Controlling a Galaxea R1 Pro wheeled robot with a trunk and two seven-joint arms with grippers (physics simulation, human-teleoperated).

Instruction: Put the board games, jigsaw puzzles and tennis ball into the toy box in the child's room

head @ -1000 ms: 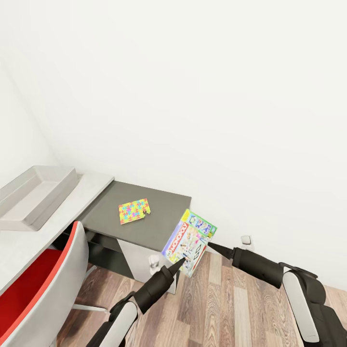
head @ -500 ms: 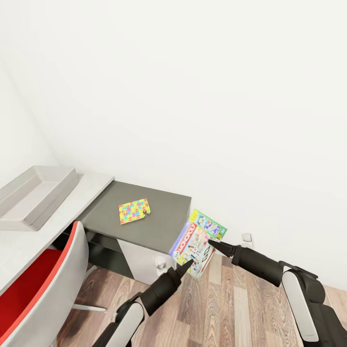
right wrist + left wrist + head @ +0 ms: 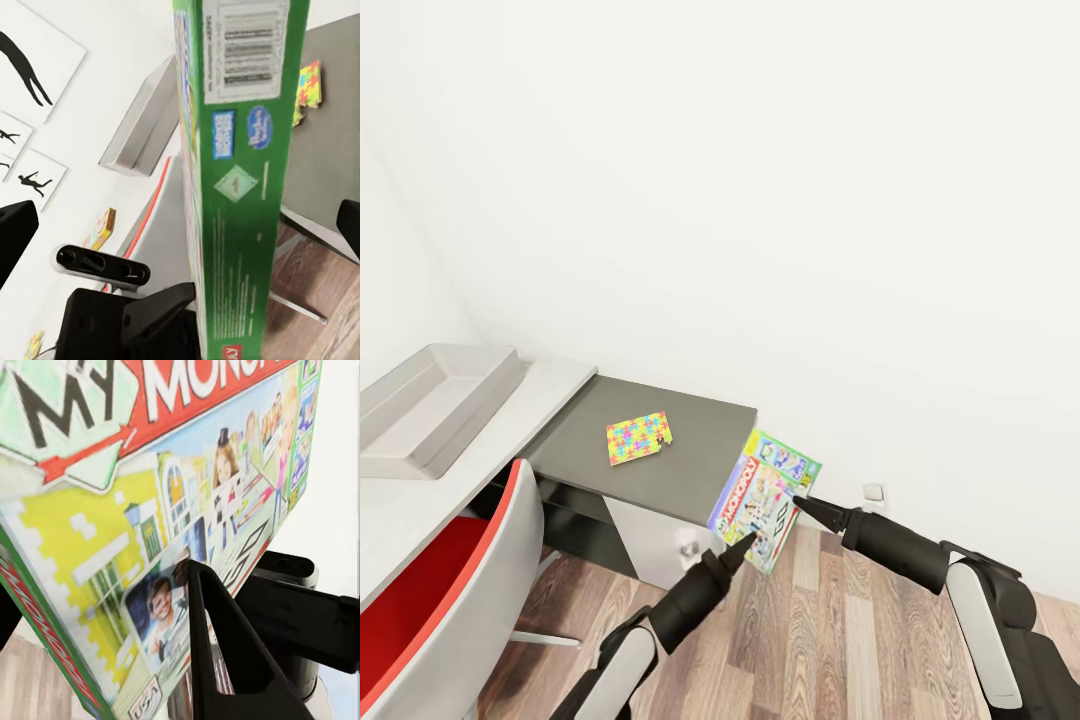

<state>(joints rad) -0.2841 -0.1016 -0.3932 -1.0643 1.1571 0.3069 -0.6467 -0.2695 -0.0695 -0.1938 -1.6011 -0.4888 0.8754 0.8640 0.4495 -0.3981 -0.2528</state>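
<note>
Right now the robot holds a board game (image 3: 763, 500) up in the air, in the lower middle of the head picture. It is a flat box with bright pictures and the word "Monopoly" in white on red. The box is tilted, with its top end toward the wall. It hangs just past the right edge of the dark grey cabinet (image 3: 700, 450), over the wood floor (image 3: 840, 640).

Both arms meet at the box. The left gripper (image 3: 743, 541) touches its lower edge from below. The right gripper (image 3: 801, 503) touches its right edge from the side. So the box sits pinched between the two black tips. In the left wrist picture, one black finger (image 3: 225, 645) lies across the picture side of the board game (image 3: 150, 510). In the right wrist picture, the green side of the board game (image 3: 240, 165) stands up between the fingers. I cannot tell how wide either gripper's own fingers are spread.

A square jigsaw puzzle (image 3: 639, 438) in yellow, pink, blue and green lies flat on the cabinet, well apart from the held box. The grey toy box (image 3: 430, 405) rests on the white table (image 3: 420, 500) at the left edge. A pale chair (image 3: 440, 590) with a red rim stands in the lower left corner.
</note>
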